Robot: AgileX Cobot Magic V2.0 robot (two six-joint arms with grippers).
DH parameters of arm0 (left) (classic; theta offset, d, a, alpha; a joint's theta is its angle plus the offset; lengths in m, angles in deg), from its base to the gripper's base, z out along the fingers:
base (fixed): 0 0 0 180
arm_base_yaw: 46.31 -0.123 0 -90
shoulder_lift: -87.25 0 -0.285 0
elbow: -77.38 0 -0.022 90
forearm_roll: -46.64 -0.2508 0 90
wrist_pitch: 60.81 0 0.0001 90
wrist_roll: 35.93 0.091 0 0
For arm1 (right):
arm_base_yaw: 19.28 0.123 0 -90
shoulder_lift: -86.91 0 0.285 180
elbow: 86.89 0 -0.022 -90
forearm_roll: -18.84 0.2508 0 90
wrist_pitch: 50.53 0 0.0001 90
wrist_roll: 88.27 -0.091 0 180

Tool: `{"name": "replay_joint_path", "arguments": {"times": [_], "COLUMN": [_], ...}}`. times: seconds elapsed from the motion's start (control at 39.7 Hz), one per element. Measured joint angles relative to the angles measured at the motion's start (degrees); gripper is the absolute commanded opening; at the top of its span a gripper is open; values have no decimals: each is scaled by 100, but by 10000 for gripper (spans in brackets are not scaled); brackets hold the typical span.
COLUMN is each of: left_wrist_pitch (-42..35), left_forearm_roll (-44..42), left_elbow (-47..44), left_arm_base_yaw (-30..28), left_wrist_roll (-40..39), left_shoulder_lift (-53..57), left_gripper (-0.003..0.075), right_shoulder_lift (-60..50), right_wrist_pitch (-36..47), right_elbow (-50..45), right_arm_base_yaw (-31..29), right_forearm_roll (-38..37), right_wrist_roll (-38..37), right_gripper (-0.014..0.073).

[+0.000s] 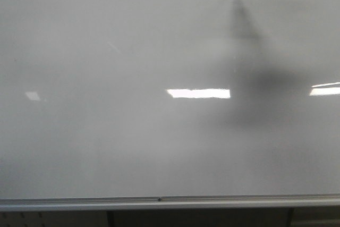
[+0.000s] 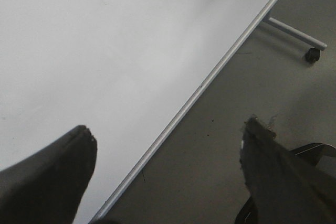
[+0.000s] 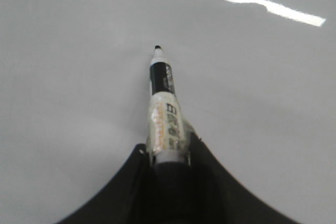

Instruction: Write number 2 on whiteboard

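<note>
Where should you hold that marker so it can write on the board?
By its labelled back half, as the right tool does now, coming from behind its rear end. The marker is a slim straight barrel, so this leaves its black tip free, pointing at the whiteboard.

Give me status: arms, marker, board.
Right gripper shut on black-tipped marker, cap off. Left gripper open, empty, near silver frame. Glossy white whiteboard shows no digit. Nothing in the way.
</note>
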Motion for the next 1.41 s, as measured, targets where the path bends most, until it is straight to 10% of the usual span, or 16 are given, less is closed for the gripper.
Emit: {"name": "replay_joint_path", "arguments": {"times": [1.41], "left_wrist_pitch": [-131], "left_forearm_roll": [10], "left_elbow": [0], "left_arm_base_yaw": [0], "left_wrist_roll": [0], "left_shoulder_lift": [0], "left_gripper": [547], "right_shoulder_lift": [599], "right_wrist_pitch": [-1675], "right_elbow": [173], "right_arm_base_yaw": [-928], "right_forearm_roll": [-158], "right_wrist_roll": [11], "right_gripper": [55]}}
